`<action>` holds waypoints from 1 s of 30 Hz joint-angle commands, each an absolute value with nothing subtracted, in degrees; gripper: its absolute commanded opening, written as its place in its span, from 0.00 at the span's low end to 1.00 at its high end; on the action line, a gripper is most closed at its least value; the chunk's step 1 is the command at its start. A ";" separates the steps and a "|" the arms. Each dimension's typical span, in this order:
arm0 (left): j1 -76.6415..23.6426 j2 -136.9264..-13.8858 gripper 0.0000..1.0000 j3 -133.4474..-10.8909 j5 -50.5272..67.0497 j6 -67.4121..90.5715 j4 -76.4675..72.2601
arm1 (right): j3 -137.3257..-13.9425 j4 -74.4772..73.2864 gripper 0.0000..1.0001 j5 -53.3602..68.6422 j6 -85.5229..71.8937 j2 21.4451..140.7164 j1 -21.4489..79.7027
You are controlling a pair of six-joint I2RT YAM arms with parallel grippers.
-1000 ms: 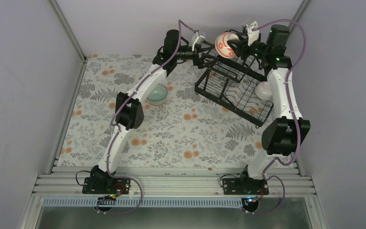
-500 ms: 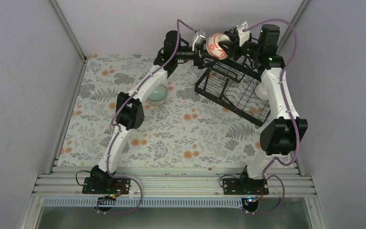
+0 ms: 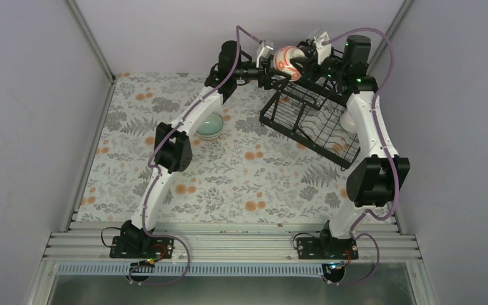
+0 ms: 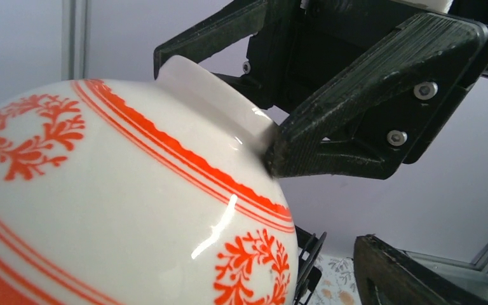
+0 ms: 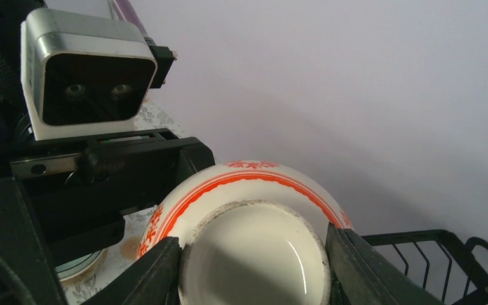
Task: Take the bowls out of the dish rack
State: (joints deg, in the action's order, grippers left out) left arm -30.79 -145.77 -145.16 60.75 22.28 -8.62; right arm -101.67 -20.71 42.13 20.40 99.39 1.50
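So right now I'm gripping the patterned bowl (image 5: 254,181) in my right claw (image 5: 254,257), the white one with the red-orange wreaths and stripes. My two fingers (image 5: 356,264) are clamping the little foot ring on its underside from both sides, so the bowl is hanging tipped on its side with its bottom facing my right wrist camera. It's up in the air over the far left corner of the dish rack (image 3: 311,121), close to the back wall and well off the counter (image 3: 248,184). My left claw (image 3: 273,65) is sitting right at the opposite side of the bowl. From my left wrist camera the bowl is filling most of the view. One left finger (image 4: 406,279) is showing at the bottom right, with a sliver of gap between it and the bowl. The other finger is out of sight, so honestly I can't tell whether that claw is gripping or just hovering loose around it. The rack itself is sitting at an angle on the far right of the counter. A green bowl (image 3: 209,129) is standing upright on the counter left of the rack, half tucked under my left arm. A white bowl (image 3: 345,122) is peeking out at the rack's right side behind my right arm, and I can't tell if it's in the rack or beside it.
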 commanded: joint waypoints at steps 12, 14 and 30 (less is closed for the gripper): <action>-31.61 -140.21 0.55 -148.75 59.06 15.55 -4.70 | -97.51 -18.65 0.44 40.38 23.74 97.47 2.03; -31.77 -140.16 0.45 -149.43 58.91 14.90 -3.52 | -96.69 -18.70 0.45 40.05 24.21 96.78 2.04; -34.24 -138.61 0.03 -152.06 58.66 10.25 0.72 | -91.93 -18.70 0.49 38.85 26.16 92.42 2.10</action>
